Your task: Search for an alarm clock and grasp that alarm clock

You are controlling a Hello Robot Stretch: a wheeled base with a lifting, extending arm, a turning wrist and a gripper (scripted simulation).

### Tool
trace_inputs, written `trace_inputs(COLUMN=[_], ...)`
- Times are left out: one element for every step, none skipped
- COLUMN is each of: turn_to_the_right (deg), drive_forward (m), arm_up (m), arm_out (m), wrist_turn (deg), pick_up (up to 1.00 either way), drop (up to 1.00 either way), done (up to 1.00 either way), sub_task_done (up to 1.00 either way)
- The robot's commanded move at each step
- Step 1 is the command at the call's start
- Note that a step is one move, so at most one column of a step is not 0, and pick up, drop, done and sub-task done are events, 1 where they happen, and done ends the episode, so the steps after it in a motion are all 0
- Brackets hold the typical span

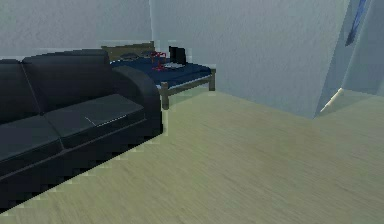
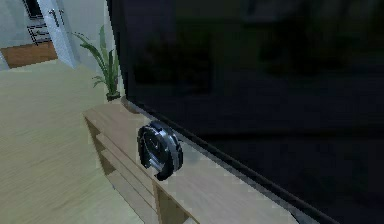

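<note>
step: search, likely done | alarm clock point(image 2: 160, 150) stands on the wooden shelf point(image 2: 108, 124) just before the dark tv point(image 2: 250, 70) | gripper state: you cannot tell | next: you need to square up and reach out to it

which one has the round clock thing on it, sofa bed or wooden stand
The light wooden stand: the round dark alarm clock sits on its top, before the big black screen. The black sofa and blue bed are soft, not wood.
</note>
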Motion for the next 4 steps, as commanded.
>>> trace_inputs(turn_to_the_right=[0.0,0.0,0.0,0.0], drive_forward=[0.0,0.0,0.0,0.0], arm_up=[0.38,0.0,0.0,0.0], arm_out=[0.0,0.26,0.0,0.0], wrist_turn=[0.0,0.0,45.0,45.0], pick_up=[0.0,0.0,0.0,0.0], drop=[0.0,0.0,0.0,0.0], done=[0.0,0.0,0.0,0.0], sub_task_done=[0.0,0.0,0.0,0.0])
